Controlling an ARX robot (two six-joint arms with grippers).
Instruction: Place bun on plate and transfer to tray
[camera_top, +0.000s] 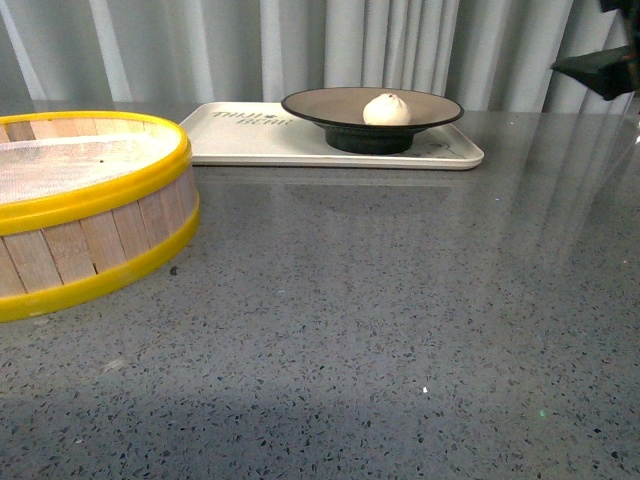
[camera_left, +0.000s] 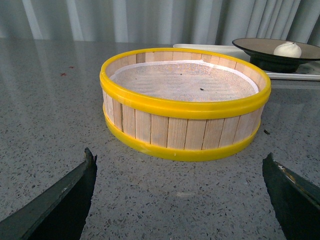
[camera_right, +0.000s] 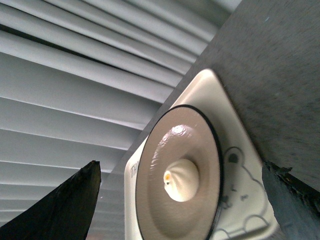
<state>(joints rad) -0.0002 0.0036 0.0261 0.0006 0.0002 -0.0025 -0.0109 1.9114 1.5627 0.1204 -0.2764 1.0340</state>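
The white bun (camera_top: 386, 109) sits in the brown-grey plate (camera_top: 320, 104) with a black rim and foot. The plate stands on the cream tray (camera_top: 230, 140) at the back of the table. My right gripper (camera_top: 605, 68) hangs high at the far right, above and right of the tray. In the right wrist view it is open (camera_right: 182, 200) and empty, looking down on the bun (camera_right: 181, 180), plate (camera_right: 165, 145) and tray (camera_right: 240, 195) with its bear drawing. My left gripper (camera_left: 180, 197) is open and empty, low over the table. The bun (camera_left: 287, 49) and plate (camera_left: 255, 47) also show there.
A yellow-rimmed wooden steamer basket (camera_top: 90, 215) stands at the left front, empty, with a white mesh liner. In the left wrist view the basket (camera_left: 185, 107) lies just beyond the fingers (camera_left: 65, 200). Grey curtains hang behind the speckled grey table (camera_top: 380, 330).
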